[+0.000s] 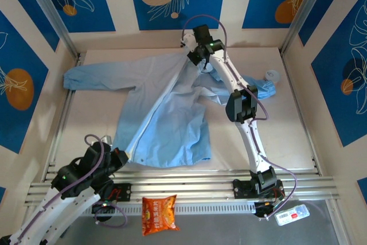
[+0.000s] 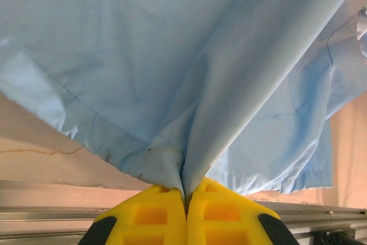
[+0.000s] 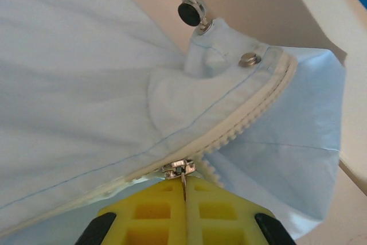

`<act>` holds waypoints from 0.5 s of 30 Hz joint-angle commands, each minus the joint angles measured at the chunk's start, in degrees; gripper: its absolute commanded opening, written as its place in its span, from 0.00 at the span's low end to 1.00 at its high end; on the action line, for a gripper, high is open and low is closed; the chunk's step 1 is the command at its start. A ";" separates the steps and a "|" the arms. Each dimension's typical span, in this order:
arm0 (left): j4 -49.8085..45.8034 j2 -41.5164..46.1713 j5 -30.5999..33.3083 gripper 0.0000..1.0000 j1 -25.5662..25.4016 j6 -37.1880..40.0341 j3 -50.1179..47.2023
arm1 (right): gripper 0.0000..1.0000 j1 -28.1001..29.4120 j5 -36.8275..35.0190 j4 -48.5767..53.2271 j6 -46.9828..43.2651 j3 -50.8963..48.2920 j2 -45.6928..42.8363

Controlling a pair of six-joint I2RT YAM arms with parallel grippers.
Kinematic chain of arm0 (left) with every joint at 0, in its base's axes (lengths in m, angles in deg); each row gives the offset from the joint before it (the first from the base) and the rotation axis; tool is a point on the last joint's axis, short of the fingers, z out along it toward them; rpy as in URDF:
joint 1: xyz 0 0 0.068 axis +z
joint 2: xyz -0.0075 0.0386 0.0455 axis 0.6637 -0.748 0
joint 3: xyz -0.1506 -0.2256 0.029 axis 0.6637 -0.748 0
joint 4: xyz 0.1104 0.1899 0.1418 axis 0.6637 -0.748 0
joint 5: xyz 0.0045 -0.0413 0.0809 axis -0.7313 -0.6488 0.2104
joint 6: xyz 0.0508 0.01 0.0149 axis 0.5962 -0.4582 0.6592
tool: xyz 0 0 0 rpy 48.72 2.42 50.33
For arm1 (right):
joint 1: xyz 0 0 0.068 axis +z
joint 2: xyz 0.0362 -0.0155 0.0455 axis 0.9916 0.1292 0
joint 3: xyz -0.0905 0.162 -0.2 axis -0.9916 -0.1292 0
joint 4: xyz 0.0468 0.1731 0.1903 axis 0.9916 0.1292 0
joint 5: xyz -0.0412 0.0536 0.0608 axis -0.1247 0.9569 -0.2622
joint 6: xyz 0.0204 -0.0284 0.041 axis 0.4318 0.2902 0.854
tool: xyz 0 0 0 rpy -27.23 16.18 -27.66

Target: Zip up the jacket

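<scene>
Lengthwise, the jacket (image 1: pixel 166 119) is laid along the table (image 1: pixel 275 136), hem at the near edge, collar at the far edge. The hem is clamped by the left gripper (image 2: pixel 185 192). The zipper pull (image 3: pixel 179 168) is pinched in the right gripper (image 3: pixel 184 192), with unmeshed teeth (image 3: pixel 252 113) lying just ahead, collarward.

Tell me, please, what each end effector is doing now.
Left end effector: closed on the jacket hem.
Right end effector: closed on the zipper pull.

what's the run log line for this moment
left gripper: shut on jacket hem | right gripper: shut on zipper pull | pull: near collar
</scene>
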 commanded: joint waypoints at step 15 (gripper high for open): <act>-13.68 3.95 6.92 0.00 -0.03 -6.20 1.79 | 0.00 -6.40 0.93 -6.29 1.88 4.99 -0.90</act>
